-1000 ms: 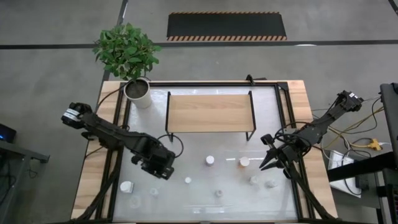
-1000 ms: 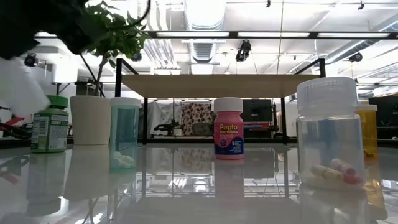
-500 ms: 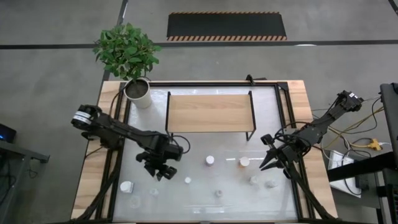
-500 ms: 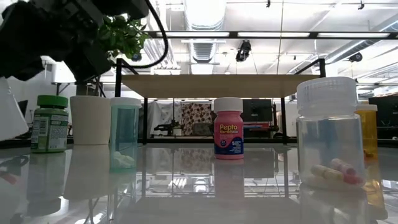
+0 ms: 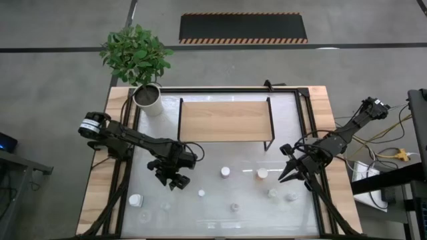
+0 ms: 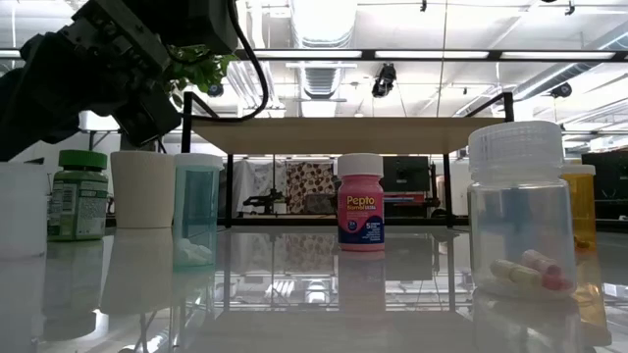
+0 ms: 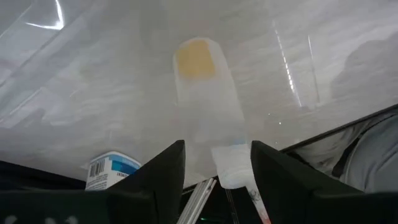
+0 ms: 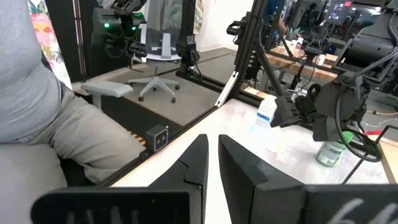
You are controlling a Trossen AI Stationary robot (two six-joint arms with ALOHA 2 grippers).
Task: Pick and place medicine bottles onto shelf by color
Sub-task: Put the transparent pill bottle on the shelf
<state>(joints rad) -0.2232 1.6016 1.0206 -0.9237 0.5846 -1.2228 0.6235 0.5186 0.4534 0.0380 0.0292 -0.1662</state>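
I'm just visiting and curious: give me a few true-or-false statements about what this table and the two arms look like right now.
1. The shelf has no bottles on it. True.
2. The left gripper is clamped on a bottle. False: it is open and holds nothing.
3. A potted plant stands at a table corner. True.
4. The pink Pepto bottle lies on its side. False: it stands upright.
5. The right gripper is over the shelf. False: it is beside the shelf, nearer the table's right edge.
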